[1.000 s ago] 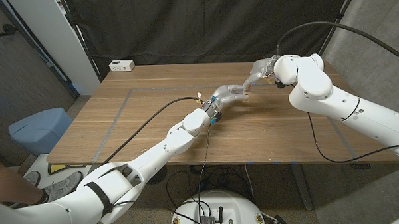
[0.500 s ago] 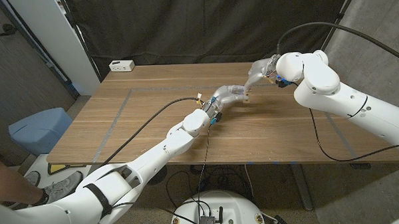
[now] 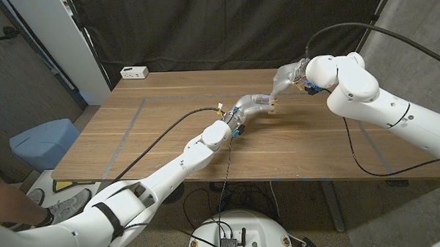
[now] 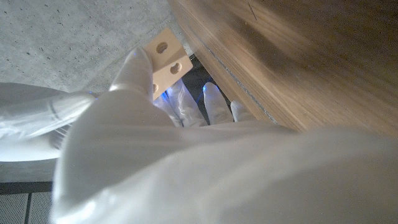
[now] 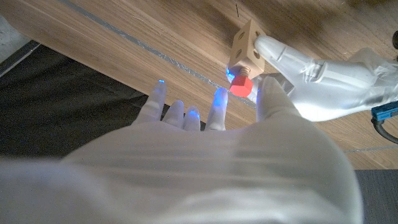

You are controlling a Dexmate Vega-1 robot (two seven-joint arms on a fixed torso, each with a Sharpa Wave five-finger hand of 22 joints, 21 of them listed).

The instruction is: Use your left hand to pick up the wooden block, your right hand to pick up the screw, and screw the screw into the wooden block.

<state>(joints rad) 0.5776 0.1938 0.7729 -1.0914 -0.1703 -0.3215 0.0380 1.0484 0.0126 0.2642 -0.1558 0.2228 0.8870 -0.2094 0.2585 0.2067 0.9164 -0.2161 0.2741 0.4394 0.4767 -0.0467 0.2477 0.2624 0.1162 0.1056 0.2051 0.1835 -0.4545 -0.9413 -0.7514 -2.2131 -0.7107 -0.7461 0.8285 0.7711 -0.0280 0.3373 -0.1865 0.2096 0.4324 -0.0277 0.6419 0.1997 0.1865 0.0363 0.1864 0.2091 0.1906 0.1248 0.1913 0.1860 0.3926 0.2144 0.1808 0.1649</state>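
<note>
Your left hand [image 3: 254,104] grips the wooden block [image 3: 273,102] just above the table [image 3: 168,118], right of centre in the head frame's upper half. Your right hand [image 3: 288,78] sits just upper right of the block, fingers open around the red-capped screw [image 5: 241,86], whose tip meets the block's [image 5: 246,45] face in the right wrist view.

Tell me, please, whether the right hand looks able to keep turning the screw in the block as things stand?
Probably yes: the right hand is at the red-headed screw, the left hand holds the wooden block, nothing between.
</note>
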